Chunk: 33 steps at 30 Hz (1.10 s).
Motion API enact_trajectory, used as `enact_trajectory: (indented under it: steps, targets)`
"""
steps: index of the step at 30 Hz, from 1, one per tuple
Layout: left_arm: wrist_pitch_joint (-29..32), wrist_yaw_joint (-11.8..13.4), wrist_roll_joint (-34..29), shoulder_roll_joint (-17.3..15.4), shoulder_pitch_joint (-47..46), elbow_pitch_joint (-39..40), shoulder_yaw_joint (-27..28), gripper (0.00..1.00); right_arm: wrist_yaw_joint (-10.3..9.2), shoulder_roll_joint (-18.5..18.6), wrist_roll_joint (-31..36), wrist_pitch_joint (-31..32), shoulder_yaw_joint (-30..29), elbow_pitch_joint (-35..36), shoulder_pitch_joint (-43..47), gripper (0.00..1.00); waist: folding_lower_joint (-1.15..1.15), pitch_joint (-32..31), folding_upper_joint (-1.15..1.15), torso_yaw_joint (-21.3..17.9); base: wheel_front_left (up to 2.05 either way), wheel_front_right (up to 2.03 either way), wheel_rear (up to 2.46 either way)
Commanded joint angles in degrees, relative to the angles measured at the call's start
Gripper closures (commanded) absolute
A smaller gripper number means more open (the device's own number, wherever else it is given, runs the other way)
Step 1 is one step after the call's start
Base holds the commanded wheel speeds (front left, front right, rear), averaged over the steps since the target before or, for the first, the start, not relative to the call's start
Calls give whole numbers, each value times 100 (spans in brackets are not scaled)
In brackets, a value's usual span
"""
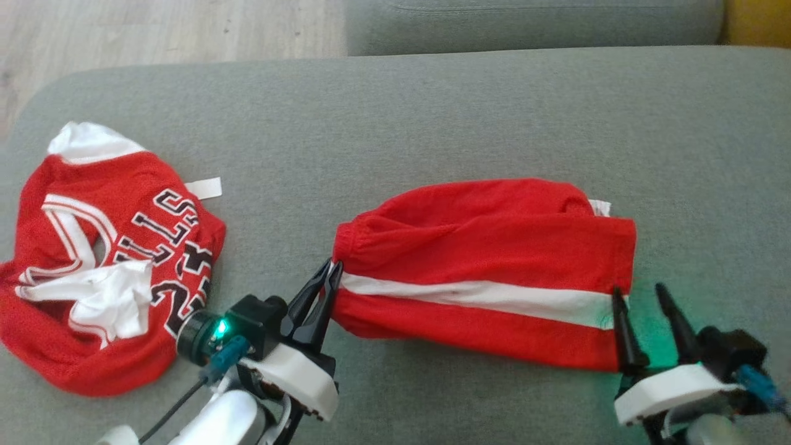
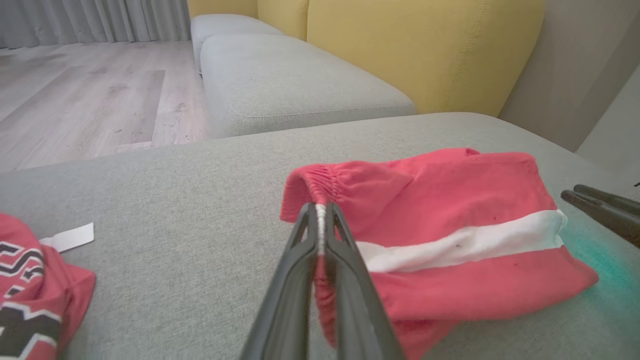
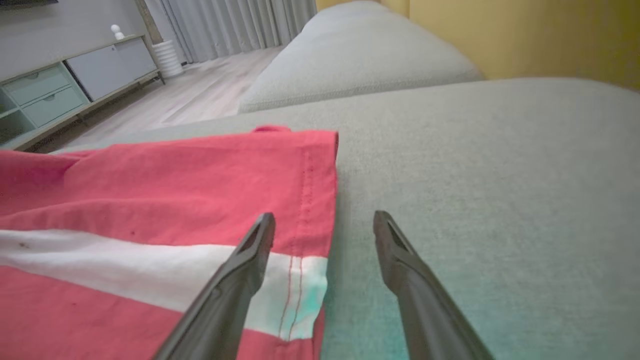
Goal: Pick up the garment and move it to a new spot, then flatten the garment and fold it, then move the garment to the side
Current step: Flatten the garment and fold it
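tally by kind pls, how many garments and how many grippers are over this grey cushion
garments: 2 (red shorts with a white stripe, red jersey)
grippers: 2 (left gripper shut on the shorts' waistband, right gripper open at the hem)
total: 4

The left claw (image 1: 332, 269) and the right claw (image 1: 638, 289) each have two long, dark fingers (image 1: 628, 337) that narrow to a point. Each sits on a white rounded shell (image 1: 296, 377). The left wrist carries a black block (image 1: 259, 316) with a green light (image 1: 220, 328), a blue plug (image 1: 225, 363) and a thin black cable (image 1: 167, 419); its forearm (image 1: 224, 420) is pale.
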<state>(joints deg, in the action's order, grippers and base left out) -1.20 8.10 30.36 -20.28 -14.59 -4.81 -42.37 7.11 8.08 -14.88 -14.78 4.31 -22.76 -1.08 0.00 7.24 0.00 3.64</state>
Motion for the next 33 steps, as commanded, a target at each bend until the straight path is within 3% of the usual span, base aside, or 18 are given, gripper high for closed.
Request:
enact_trajectory:
  steps: [1, 7, 8, 9, 10, 13, 19, 25, 29, 33]
  targets:
    - [-91, -21, 48, -20, -152, 103, 267, 100, 37, 128, -179, -22, 282, 19, -135, 0, 0, -11, 0, 43, 0, 0, 0]
    - [-276, -125, 61, 95, -232, -214, 214, 100, 37, 459, -865, -22, 959, -379, -204, 0, 0, -12, 0, 127, 0, 0, 0]
    - [-293, -136, 54, 106, -247, -253, 201, 100, 37, 494, -894, -22, 985, -378, -225, 4, 0, -9, 0, 136, 0, 0, 0]
    - [-310, -147, 57, 118, -256, -287, 194, 100, 37, 519, -904, -22, 1007, -364, -242, 15, 0, -7, 0, 143, 0, 0, 0]
    - [-325, -157, 59, 125, -265, -316, 187, 100, 37, 534, -909, -22, 1017, -355, -254, 33, 0, -6, 0, 148, 0, 0, 0]
    - [-364, -179, 63, 130, -282, -393, 175, 100, 37, 540, -918, -22, 1053, -320, -265, 100, 0, -5, 0, 155, 0, 0, 0]
    - [-500, -199, 48, 126, -344, -437, 188, 100, 37, 605, -777, -22, 943, -211, -260, 100, 0, -34, 0, 132, 0, 0, 0]
    - [-746, -459, 188, 234, -867, -235, 381, 100, 37, 666, -648, -22, 127, 719, -508, 100, 0, 137, 0, 43, 0, 0, 0]
    - [-721, -662, 245, 348, -1889, -199, 657, 100, 37, 1026, -678, -22, -144, 1267, -1368, 100, 0, 490, 0, -129, 0, 0, 0]
    - [-570, -903, 219, 459, -2937, -386, 778, 100, 37, 1397, -768, -21, -164, 1320, -2448, 100, 0, 839, 0, -279, 0, 0, 0]
